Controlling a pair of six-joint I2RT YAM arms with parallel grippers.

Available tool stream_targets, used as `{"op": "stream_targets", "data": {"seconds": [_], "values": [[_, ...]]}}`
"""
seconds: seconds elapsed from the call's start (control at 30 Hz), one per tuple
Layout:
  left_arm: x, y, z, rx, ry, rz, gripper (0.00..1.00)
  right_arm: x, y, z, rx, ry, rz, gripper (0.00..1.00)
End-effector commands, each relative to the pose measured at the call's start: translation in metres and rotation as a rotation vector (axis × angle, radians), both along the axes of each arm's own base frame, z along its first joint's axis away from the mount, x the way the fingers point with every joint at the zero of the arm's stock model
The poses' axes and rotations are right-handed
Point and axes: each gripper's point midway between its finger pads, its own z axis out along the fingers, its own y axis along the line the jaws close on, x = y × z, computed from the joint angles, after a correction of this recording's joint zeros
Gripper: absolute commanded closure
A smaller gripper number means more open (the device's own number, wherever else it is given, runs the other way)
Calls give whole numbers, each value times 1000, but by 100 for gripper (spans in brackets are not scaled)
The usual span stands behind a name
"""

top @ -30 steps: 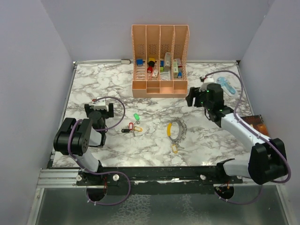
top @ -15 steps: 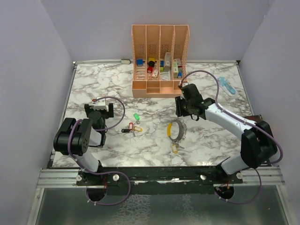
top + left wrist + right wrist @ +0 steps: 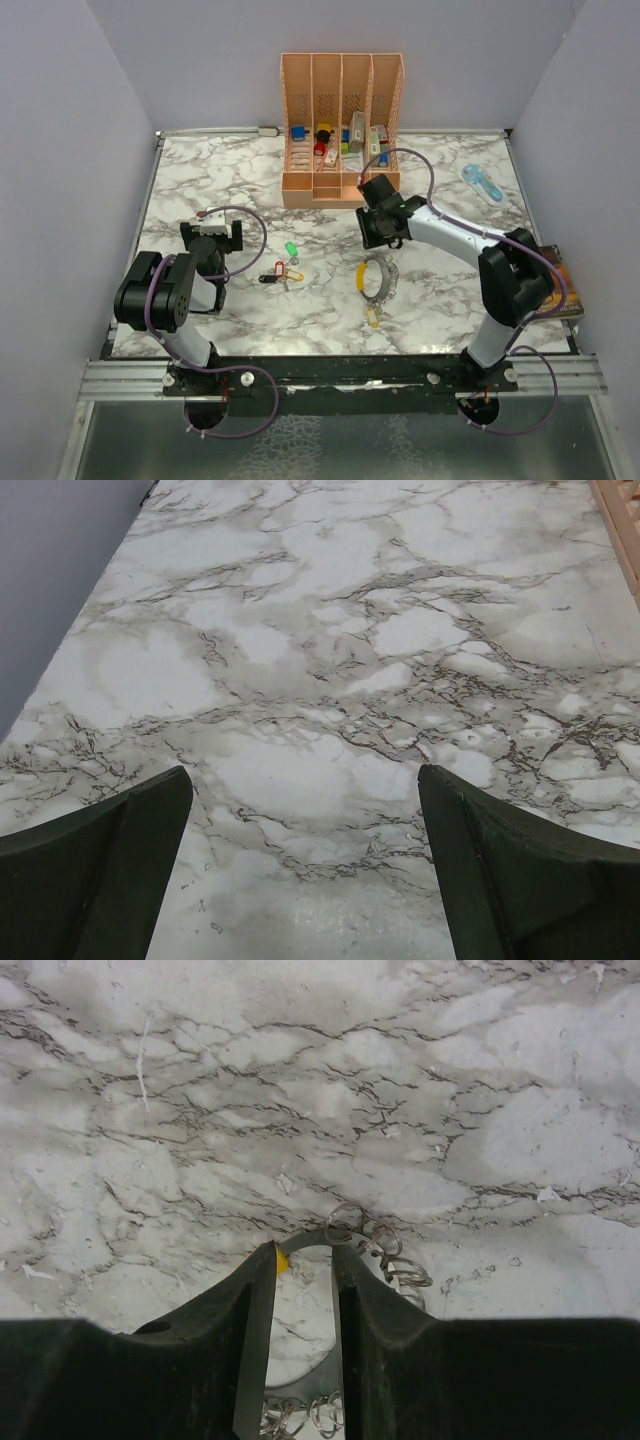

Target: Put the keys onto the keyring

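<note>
The keys [image 3: 282, 270] lie in a small cluster on the marble, with green, red, yellow and black tags. The keyring [image 3: 375, 278] lies flat to their right, part silvery chain, part yellow band, its small yellow tag [image 3: 373, 318] nearer me. My right gripper [image 3: 378, 238] hovers just behind the keyring. In the right wrist view the ring's grey arc and wire loops [image 3: 395, 1255] show past the right gripper [image 3: 305, 1255], whose jaws stand narrowly apart with part of the ring in view between them. My left gripper [image 3: 212, 230] rests wide open left of the keys, over bare marble [image 3: 305, 780].
A peach desk organizer [image 3: 342, 185] with several small items stands at the back centre; its corner [image 3: 625, 520] shows in the left wrist view. A light-blue oblong gadget [image 3: 482, 183] lies at the back right. A brown object [image 3: 557, 280] sits at the table's right edge.
My right arm has swung left from the back right towards the keyring, and its jaws have narrowed. The left arm, keys and keyring have not moved.
</note>
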Motion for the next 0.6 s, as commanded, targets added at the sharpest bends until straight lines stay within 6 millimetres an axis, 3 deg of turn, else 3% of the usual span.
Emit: {"op": "stream_targets", "data": {"seconds": [0.0,0.2,0.43,0.57], "values": [[5,-2,7,-16,-23,-12,1,6,13,3,-27,-3,11,72],[5,-2,7,-18,-23,-12,1,6,6,-9,-85,25,-19,72],[5,-2,7,-18,-23,-12,1,8,-6,12,-100,-42,-69,72],[5,-1,7,-18,-23,-11,1,7,-8,7,-117,-34,-71,73]]}}
